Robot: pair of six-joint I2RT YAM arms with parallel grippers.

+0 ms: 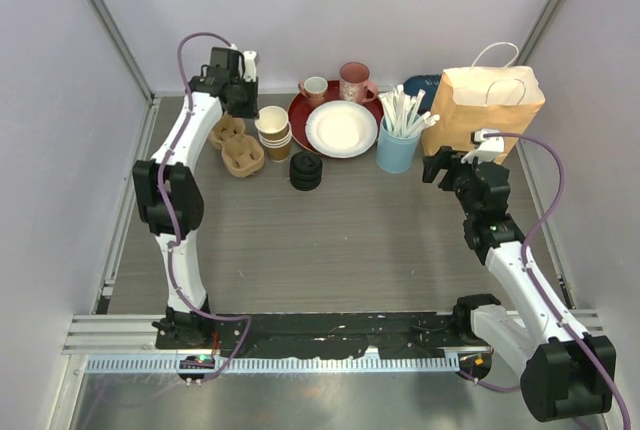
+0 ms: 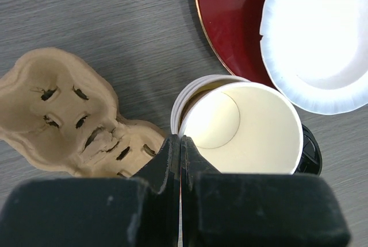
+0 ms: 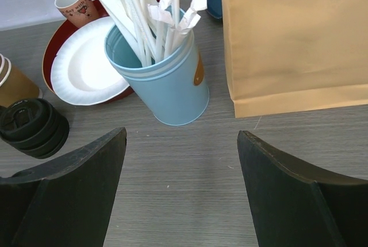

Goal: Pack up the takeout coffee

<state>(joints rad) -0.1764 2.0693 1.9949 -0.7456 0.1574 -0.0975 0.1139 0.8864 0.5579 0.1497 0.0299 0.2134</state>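
Left gripper (image 2: 181, 150) pinched shut at the rim of the top paper cup (image 2: 241, 126), hold uncertain, right gripper (image 3: 181, 192) wide and empty, so next, lift that cup clear of those nested below.

Left arm (image 1: 178, 165): white links between bulky black joint housings.
Right arm (image 1: 520, 270): same white-and-black build, with a large black shoulder block.
Cables (image 1: 187, 50): one purple cable looping along each arm.
Wrist modules (image 1: 247, 60): small white units, one near each arm's tip.
Left gripper (image 2: 180, 143): matte black jaws, wedge-tipped, faintly speckled.
Right gripper (image 3: 181, 161): matte black jaws, broad with curved upper edges.
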